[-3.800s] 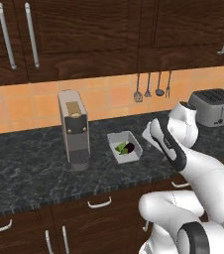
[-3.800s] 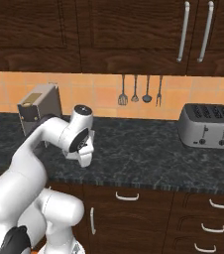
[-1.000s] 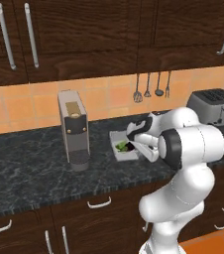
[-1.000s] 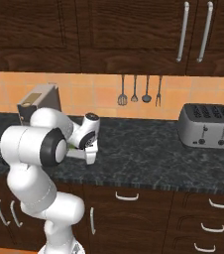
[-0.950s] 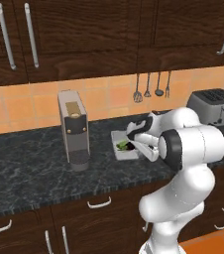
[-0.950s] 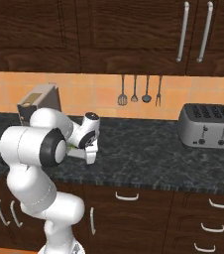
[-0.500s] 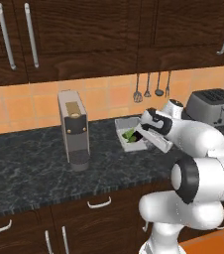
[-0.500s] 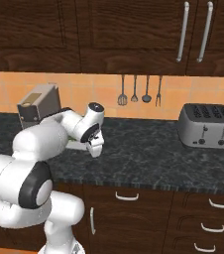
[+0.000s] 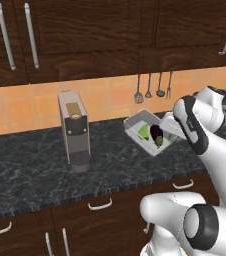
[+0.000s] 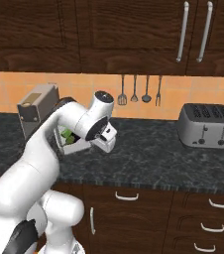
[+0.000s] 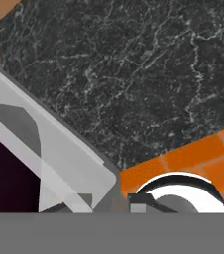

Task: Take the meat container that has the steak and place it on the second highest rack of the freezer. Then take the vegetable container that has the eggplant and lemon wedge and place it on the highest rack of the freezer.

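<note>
Aloft, translucent container (image 9: 147, 131), glossy eggplant (image 9: 156, 133)

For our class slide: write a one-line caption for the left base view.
Robot arm lifts the tilted vegetable container, holding eggplant and lemon wedge, above the counter.

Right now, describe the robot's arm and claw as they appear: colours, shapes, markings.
The arm is glossy white, built from thick rounded links with dark grey bands and round caps at the joints. A black ring marks the wrist in the left base view. The claw sits on a boxy white hand. No cables or lettering show.
</note>
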You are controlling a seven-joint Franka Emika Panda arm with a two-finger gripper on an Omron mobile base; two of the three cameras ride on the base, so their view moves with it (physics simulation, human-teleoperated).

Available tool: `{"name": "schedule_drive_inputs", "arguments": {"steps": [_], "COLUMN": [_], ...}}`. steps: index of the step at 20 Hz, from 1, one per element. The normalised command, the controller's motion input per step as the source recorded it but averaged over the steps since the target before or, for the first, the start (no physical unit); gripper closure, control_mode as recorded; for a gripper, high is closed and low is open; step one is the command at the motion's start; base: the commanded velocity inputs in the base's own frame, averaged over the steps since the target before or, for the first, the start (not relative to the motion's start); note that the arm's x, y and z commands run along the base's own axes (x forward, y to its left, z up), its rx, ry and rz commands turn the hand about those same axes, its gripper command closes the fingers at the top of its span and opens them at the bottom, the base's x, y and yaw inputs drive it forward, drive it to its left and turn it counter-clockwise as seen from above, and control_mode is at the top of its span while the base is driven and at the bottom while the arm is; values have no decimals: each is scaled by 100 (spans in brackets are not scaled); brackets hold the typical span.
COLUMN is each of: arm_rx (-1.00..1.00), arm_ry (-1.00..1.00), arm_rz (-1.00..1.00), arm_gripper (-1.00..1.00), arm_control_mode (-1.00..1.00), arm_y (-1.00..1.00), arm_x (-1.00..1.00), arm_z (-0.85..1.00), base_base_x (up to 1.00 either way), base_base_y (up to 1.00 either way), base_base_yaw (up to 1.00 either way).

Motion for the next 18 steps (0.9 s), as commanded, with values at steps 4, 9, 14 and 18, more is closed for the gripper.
{"name": "schedule_drive_inputs", "arguments": {"steps": [4,9,14,18], "arm_rx": [-38,-13,-2,-6], "arm_ry": [-5,-15,-12,0], "arm_rz": [41,60,69,23], "arm_gripper": [100,100,100,100], "arm_control_mode": [-100,-100,-100,-100], "arm_y": [-15,-13,-9,0], "arm_x": [-100,-82,-52,-19], "arm_z": [86,73,46,9], "base_base_x": [0,0,0,0], "base_base_y": [0,0,0,0], "base_base_yaw": [0,0,0,0]}}
